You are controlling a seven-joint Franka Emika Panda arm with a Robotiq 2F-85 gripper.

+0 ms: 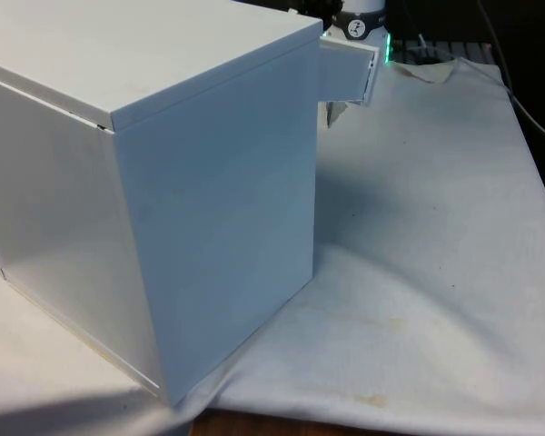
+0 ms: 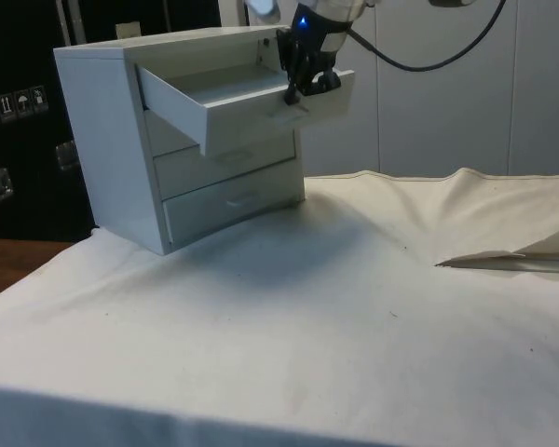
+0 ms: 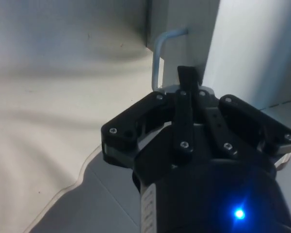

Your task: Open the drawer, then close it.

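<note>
We see the top drawer [image 2: 233, 98] pulled out of the white chest [image 2: 112, 140], upper left of the side view. Our pincer [image 2: 303, 88] sits at its front edge, fingers together; white cloth [image 2: 354, 317] lies beyond.

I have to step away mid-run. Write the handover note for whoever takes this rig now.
Hand: at the front panel of the top drawer, by its handle; whether it grips the handle cannot be told.
Chest of drawers: stands on the white cloth; the three lower drawers are shut.
Done: top drawer is pulled well out.
Left: push the top drawer back in until flush, then back the hand away.
</note>
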